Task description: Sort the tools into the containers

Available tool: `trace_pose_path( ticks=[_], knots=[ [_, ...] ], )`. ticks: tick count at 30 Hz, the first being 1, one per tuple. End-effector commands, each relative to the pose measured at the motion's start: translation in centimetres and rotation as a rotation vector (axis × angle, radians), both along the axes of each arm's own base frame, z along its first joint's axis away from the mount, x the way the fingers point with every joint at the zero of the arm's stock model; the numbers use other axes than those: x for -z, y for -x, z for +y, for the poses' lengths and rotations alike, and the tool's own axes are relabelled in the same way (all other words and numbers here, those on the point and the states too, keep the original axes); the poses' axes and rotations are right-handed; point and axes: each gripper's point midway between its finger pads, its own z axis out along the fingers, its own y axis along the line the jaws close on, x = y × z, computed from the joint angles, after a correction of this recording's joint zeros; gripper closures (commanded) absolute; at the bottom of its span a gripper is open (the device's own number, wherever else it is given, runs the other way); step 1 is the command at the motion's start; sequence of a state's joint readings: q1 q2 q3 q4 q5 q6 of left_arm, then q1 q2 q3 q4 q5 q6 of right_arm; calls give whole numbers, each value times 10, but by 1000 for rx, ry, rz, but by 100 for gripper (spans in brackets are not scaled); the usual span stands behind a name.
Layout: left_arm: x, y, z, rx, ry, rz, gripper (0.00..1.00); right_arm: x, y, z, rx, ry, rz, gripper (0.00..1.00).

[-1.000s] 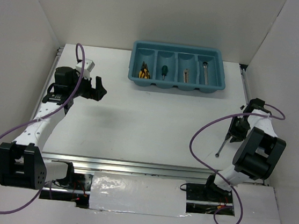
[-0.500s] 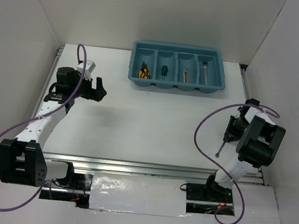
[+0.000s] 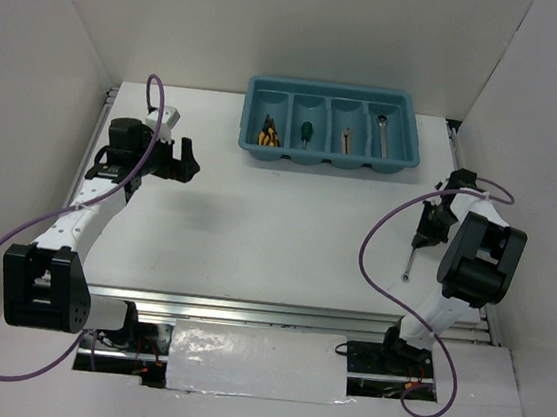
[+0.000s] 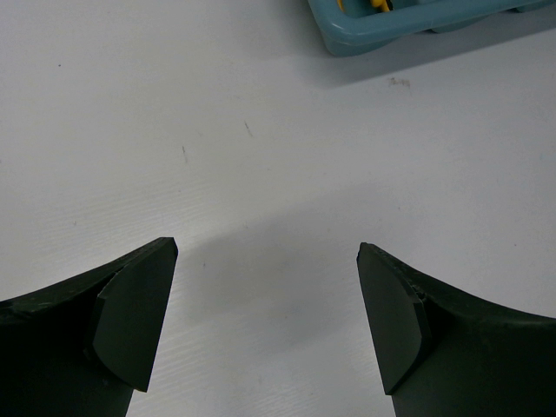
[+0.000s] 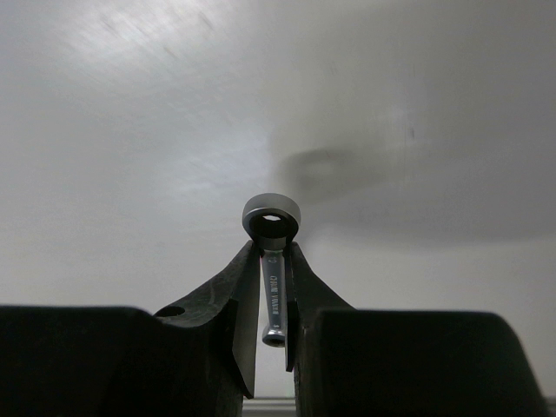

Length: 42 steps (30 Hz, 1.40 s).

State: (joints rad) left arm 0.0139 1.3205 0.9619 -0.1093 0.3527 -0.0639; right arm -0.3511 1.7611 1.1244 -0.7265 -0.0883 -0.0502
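Right pincer (image 5: pixel 273 291): closed hard on the shank of a slim silver combination wrench (image 5: pixel 271 215). Ring end seen just past the fingertips in the wrist view. From overhead, seen as a thin silver length trailing from the pincer toward the near edge. Judged lifted off the white surface (image 3: pixel 276 228), at its right side and well apart from the tray; contact at the low tip cannot be ruled out.

Handling, as judged: polished steel, rigid, dense for its slimness, no give. Smooth and rounded along the edges, hence prone to pivot or slide between flat pads. Apparently held off-centre; expect swing on any quick move. Best taken across the flat faces near mid-shank.

Left pincer (image 4: pixel 265 321): spread wide, nothing between the dark wedge-shaped pads, hanging over matt, lightly scuffed surface near the tray's left corner.

Far side: teal-blue moulded plastic tray (image 3: pixel 325 156), glossy, with four round-ended compartments. Left to right: yellow-handled pliers (image 3: pixel 267 135); stubby green-handled screwdriver (image 3: pixel 306 131); small silver piece (image 3: pixel 347 140); longer silver tool (image 3: pixel 381 135).
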Motion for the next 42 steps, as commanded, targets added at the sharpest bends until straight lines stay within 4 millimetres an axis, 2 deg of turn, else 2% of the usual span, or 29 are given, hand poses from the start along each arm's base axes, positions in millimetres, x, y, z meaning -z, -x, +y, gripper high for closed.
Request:
trace_pose_path(
  ticks=[1,2,3,4,5,7,8,9,10,12,13,14,15,16,17,18,19,21,23,24,28,32,33,35,36,38,39,42],
  knots=[
    [-25,-10,-5,9,21,-62,1,-56,-63,5,-68,-13,-241,100],
    [-25,-10,-5,11,20,-63,1,-68,-73,9,-86,-16,-282,100],
    [-25,-10,-5,11,20,-63,1,-97,-96,8,-103,-4,-373,100],
    [-24,-10,-5,11,20,-61,1,-116,-112,17,-120,-22,-443,100],
    [-23,-10,-5,9,23,-58,1,-143,-131,19,-128,-13,-525,100],
    [-23,-11,-6,9,27,-60,1,-174,-156,28,-149,-14,-628,100],
    [-23,-10,-6,7,33,-58,1,-189,-173,38,-153,-27,-694,100],
    [-22,-10,-7,7,36,-55,1,-214,-189,42,-161,-16,-770,100],
    [-22,-8,-17,32,38,-55,1,-234,-206,46,-179,3,-858,100],
    [-19,-8,-19,35,35,-51,1,-252,-231,61,-207,25,-941,100],
    [-18,-7,-20,34,37,-48,1,-252,-251,63,-214,40,-978,100],
    [-18,-7,-22,37,40,-45,1,-276,-267,66,-222,69,-1043,100],
    [-18,-6,-22,39,42,-44,1,-280,-280,75,-225,74,-1069,100],
    [-17,-6,-23,42,43,-40,1,-261,-300,74,-208,76,-1046,100],
    [-17,-6,-24,44,40,-39,1,-284,-314,73,-190,101,-1105,100],
    [-17,-5,-24,42,37,-38,1,-289,-325,76,-177,110,-1134,100],
    [-17,-5,-24,41,32,-42,1,-280,-339,78,-171,117,-1142,100],
    [-18,-4,-23,42,25,-46,1,-274,-353,82,-162,153,-1170,100],
    [-19,-1,-21,37,19,-45,1,-250,-364,89,-189,172,-1132,100],
    [-20,0,-20,33,13,-48,1,-232,-369,91,-193,175,-1102,100],
    [-22,5,-18,34,2,-53,1,-191,-367,93,-202,182,-1009,100],
    [-26,5,-16,36,-23,-65,1,-151,-348,92,-209,175,-881,100],
    [-26,5,-15,33,-27,-65,1,-139,-340,93,-218,174,-846,84],
    [-25,5,-13,29,-30,-64,1,-124,-331,96,-236,163,-794,66],
    [-23,6,-14,30,-28,-60,1,-117,-328,98,-245,150,-775,51],
    [-20,6,-12,20,-21,-51,1,-116,-322,100,-251,139,-756,39],
    [-18,5,-12,18,-19,-44,1,-116,-321,102,-261,123,-756,29],
    [-19,3,-11,3,-13,-31,1,-141,-314,108,-276,106,-778,20]
  ],
)
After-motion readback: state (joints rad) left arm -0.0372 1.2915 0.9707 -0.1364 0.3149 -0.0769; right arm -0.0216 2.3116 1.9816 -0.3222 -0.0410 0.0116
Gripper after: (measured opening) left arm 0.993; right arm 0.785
